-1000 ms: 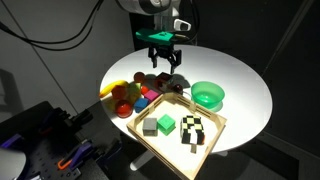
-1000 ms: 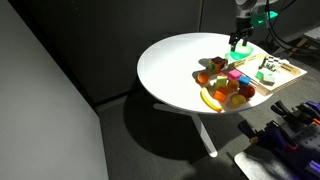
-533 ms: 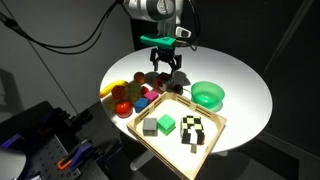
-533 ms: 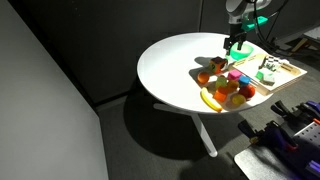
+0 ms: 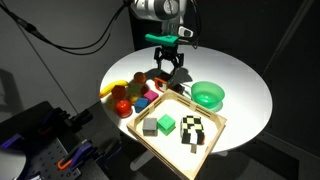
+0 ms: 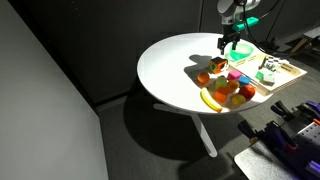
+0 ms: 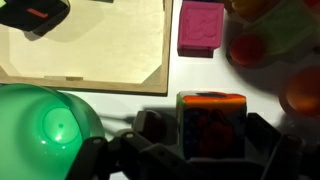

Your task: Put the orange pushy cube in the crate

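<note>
The small orange-edged cube (image 7: 212, 125) sat on the round white table (image 5: 245, 80), just outside the shallow wooden-rimmed crate (image 7: 100, 45). The gripper (image 5: 166, 68) hung released over it, jaws apart; grasping, lifting and placing all appeared left to do.

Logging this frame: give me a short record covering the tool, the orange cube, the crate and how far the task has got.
tool: open, low over the table
crate: holds grey cube, green cube, checkered block
orange pushy cube: on the table, outside the crate, below the tool's fingers, not gripped
green bowl: beside the crate, looks empty
task status: cube not yet in crate
</note>
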Tool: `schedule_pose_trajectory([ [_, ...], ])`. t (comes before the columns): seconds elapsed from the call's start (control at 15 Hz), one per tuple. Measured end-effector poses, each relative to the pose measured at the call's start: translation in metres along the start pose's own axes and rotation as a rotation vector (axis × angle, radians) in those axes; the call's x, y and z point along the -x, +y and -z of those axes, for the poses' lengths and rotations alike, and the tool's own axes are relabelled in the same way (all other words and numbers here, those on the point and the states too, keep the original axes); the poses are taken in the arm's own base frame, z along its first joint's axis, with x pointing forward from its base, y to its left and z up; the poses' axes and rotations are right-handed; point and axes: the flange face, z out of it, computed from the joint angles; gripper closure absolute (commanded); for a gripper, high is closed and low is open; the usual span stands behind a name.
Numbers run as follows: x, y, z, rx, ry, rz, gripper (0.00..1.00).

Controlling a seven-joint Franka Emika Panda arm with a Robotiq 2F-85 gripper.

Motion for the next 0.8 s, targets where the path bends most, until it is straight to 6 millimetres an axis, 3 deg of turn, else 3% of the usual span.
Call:
schedule_pose_trajectory([
  [0.8, -0.031, -0.033, 0.004, 0.005, -0.019, 0.031, 0.00],
])
